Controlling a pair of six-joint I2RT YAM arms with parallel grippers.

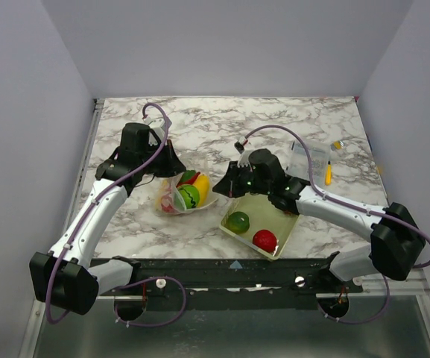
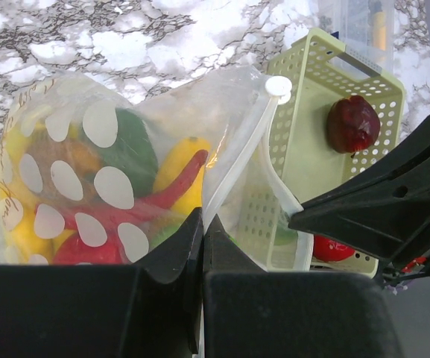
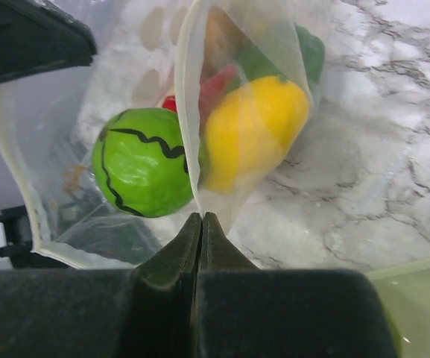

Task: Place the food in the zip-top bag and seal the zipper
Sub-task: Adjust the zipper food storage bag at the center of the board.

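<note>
Left gripper (image 2: 202, 224) and right gripper (image 3: 202, 218) clamp the bag (image 2: 222, 104); slipping plastic could spill fruit (image 3: 252, 130) toward four o'clock.

The marble table (image 1: 274, 119) carries the zip-top bag (image 1: 171, 198), a lattice basket (image 1: 273, 220) and a clear box (image 1: 311, 158).

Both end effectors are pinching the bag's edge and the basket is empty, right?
Not quite. The left end effector and right end effector do pinch the bag, but the basket is not empty: the top view shows a green piece and a red piece in it.
</note>
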